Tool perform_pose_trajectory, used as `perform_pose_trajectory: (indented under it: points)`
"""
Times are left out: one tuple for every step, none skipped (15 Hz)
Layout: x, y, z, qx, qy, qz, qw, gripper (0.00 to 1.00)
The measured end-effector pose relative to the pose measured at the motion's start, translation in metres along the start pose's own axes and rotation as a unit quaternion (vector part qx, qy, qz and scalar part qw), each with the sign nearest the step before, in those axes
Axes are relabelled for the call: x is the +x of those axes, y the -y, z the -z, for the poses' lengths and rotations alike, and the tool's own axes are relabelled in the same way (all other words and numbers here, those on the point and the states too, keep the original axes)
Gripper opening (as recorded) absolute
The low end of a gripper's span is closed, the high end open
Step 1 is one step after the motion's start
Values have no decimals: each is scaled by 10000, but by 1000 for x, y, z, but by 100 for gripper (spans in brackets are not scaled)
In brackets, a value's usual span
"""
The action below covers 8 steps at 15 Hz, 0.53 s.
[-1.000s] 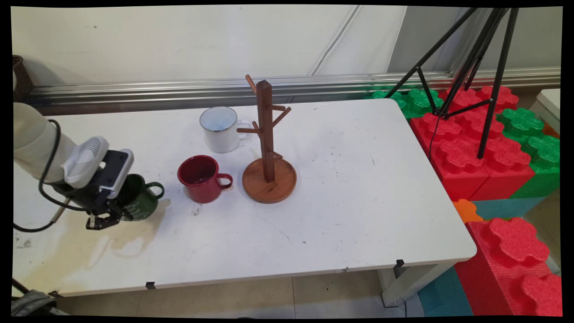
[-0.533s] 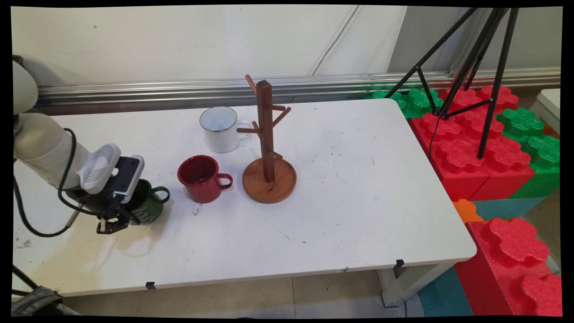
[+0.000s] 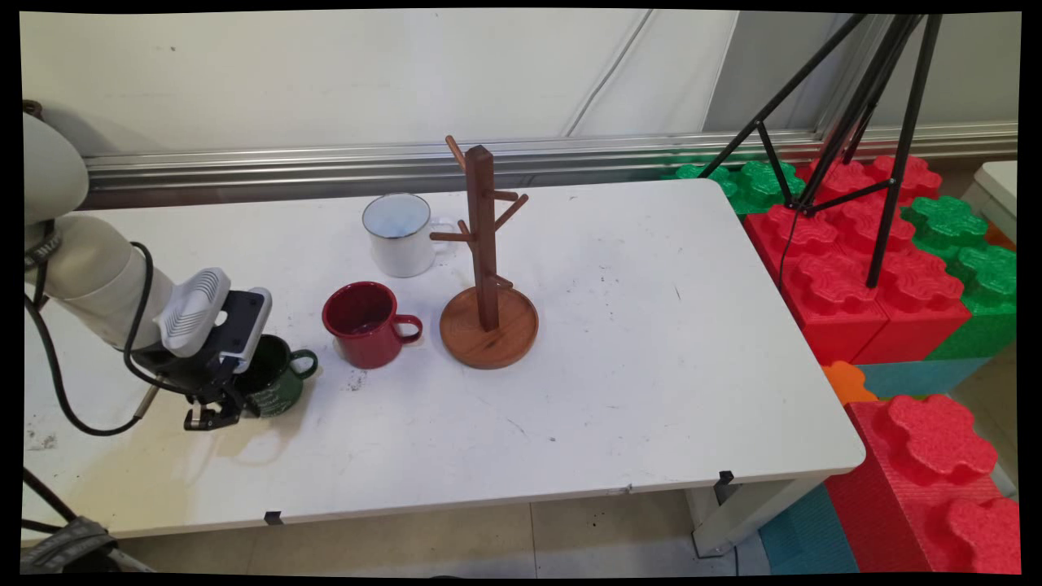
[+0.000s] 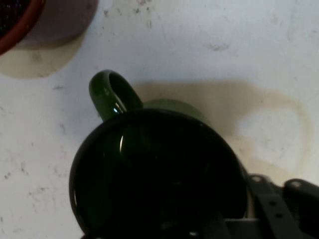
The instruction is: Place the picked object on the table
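My gripper [image 3: 221,409] is shut on the rim of a dark green mug [image 3: 281,389] at the table's left side, one finger inside the cup and one outside. The mug's handle points right, toward a red mug [image 3: 364,325] a short way off. In the hand view the green mug [image 4: 149,169] fills the lower middle, its handle pointing up and left. My gripper [image 4: 239,219] clamps its rim at the lower right. The red mug [image 4: 15,20] shows at the top left corner.
A wooden mug tree [image 3: 487,268] with bare pegs stands on a round base right of the red mug. A white enamel mug [image 3: 400,234] sits behind them. Yellowish stains mark the white table [image 3: 651,325] near my gripper. Foam blocks and a black tripod stand beyond the right edge.
My gripper has moved to the right with the green mug in it, closer to the red mug. The other things have not moved.
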Motion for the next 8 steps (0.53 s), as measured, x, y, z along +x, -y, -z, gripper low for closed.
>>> perform_pose_trajectory:
  points:
    - [1, 0, -1, -3, -6, 18, 10000, 100]
    - [1, 0, -2, -4, -12, 34, 10000, 100]
    - [1, 0, -3, -4, -21, 48, 10000, 100]
    - [2, 0, -4, -5, -32, 61, 10000, 100]
    - [3, 0, -4, -6, -44, 77, 10000, 100]
    - [3, -1, -4, -7, -58, 92, 9999, 100]
    - [3, -1, -5, -8, -79, 114, 9999, 100]
    - [4, -1, -4, -6, -117, 144, 9998, 100]
